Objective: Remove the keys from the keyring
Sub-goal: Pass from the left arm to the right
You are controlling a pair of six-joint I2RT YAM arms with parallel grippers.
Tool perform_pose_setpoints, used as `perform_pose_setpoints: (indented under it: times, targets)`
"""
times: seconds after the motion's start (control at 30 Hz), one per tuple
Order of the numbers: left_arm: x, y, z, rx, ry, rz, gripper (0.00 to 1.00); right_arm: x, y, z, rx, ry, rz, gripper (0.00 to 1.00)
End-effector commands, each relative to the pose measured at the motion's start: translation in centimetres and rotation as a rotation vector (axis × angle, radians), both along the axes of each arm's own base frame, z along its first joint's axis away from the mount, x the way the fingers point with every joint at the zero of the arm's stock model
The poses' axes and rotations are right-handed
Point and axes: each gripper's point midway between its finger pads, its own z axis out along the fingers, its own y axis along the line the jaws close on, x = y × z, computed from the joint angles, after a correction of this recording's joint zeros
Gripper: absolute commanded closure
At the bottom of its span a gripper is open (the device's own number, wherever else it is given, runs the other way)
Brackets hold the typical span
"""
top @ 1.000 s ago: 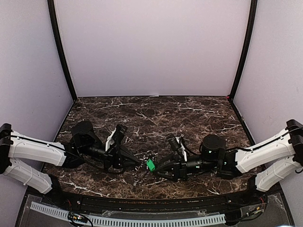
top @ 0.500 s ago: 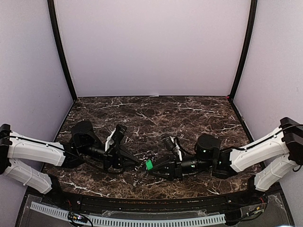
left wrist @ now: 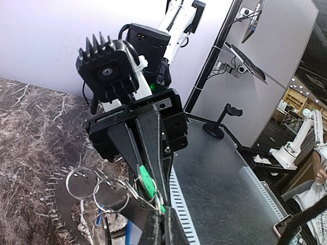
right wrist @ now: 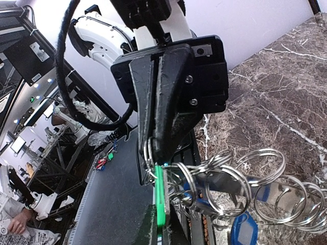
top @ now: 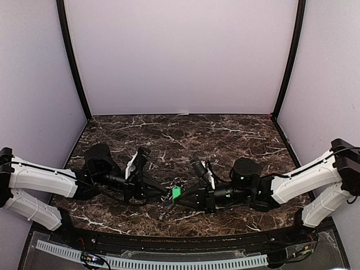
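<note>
Top external view: both arms lie low over the marble bench (top: pixel 225 135), their tips meeting near its front edge. The left pincer (top: pixel 166 194) is closed on a cluster of thin wire rings (left wrist: pixel 82 184). The right pincer (top: pixel 181 197) is closed on the green key (top: pixel 176 193), which sits between the two tips, raised off the bench.

From the right wrist, the green key shows as a flat, bright-green plastic tab seen edge-on. It runs down between that pincer's fingers (right wrist: pixel 144 229), and its upper end is threaded on a wire ring just beside the left tips. More silver wire rings chain off to the right, overlapping one another, with blue keys (right wrist: pixel 241 227) hanging among them, their heads rounded plastic.

From the left wrist, the keyring (left wrist: pixel 65 212) is held up at the pincers' tips. It is dark grey. Whether the wire rings are linked to it cannot be told.
</note>
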Motion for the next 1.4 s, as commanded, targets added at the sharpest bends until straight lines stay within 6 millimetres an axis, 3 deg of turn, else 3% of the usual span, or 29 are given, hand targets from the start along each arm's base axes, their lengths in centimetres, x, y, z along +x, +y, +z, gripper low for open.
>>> perform_pose_setpoints:
  times: [0.0, 0.37, 0.77, 1.2, 1.37]
  targets:
    - [0.8, 0.2, 2.0, -0.066, -0.075, 0.06, 1.0, 0.0, -0.3, 1.6, 0.042, -0.022, -0.002, 1.0]
    - [0.9, 0.1, 1.4, -0.044, -0.054, 0.06, 1.0, 1.2, -1.6, 2.7, -0.048, -0.138, -0.089, 1.0]
    - [0.3, -0.4, 0.6, -0.002, -0.022, -0.006, 1.0, 2.3, -1.2, 4.2, -0.151, -0.264, -0.108, 1.0]
    - [1.9, -0.9, -0.1, 0.048, 0.009, 0.074, 1.0, 1.9, -1.6, 5.2, -0.208, -0.325, -0.066, 1.0]
    - [2.0, -0.8, 0.0, 0.037, 0.007, 0.084, 1.0, 1.6, -1.6, 4.8, -0.224, -0.324, -0.05, 1.0]
